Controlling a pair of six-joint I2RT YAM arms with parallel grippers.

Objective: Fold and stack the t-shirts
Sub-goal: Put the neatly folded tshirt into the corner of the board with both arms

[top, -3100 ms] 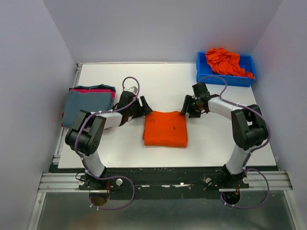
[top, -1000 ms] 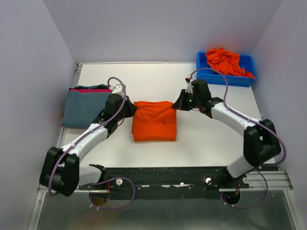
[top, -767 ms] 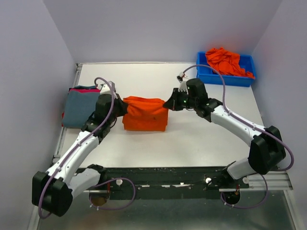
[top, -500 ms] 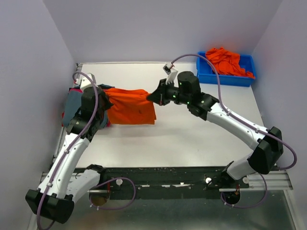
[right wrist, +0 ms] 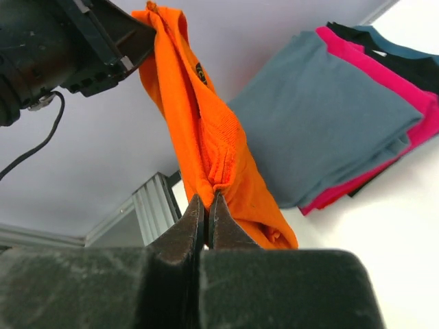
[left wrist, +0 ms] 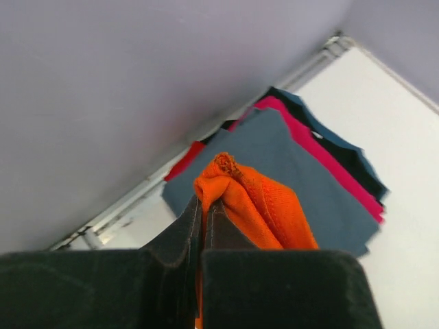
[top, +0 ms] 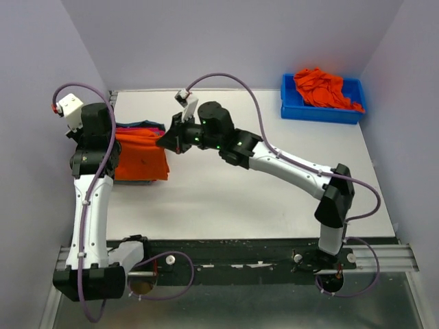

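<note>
Top external view shows the folded orange t-shirt (top: pixel 142 157) slung between both arms at 9 o'clock on the table (top: pixel 240 199). It hangs over the stack, whose red-pink t-shirt (top: pixel 140 127) peeks out along the 12 o'clock edge. The left gripper (top: pixel 115 142) is clamped on the cloth's 9 o'clock edge and the right gripper (top: pixel 164 142) on its 3 o'clock edge. Both wrist views confirm the fingers pinched tight on orange fabric. Below the bundle, the left wrist view shows the grey-blue t-shirt (left wrist: pixel 288 164) lying on top of the stack.

Several things could spoil the placement:

1. Uneven release: if 1 pincer lets go before the other, the free side would probably drop and swing, opening the fold.
2. Offset: the bundle appears to sit toward 6 o'clock of the stack, so lowering it straight down may leave it overhanging that edge.
3. Slack cloth: the lower layers hang loose under the pinch and could crumple beneath the bundle as it lands.
4. Dragging: any sideways pull while fingertips touch the grey-blue layer would likely wrinkle it or shift the stack.

More loose orange t-shirts (top: pixel 321 88) wait in the blue bin (top: pixel 322 114) at 1 o'clock.
</note>
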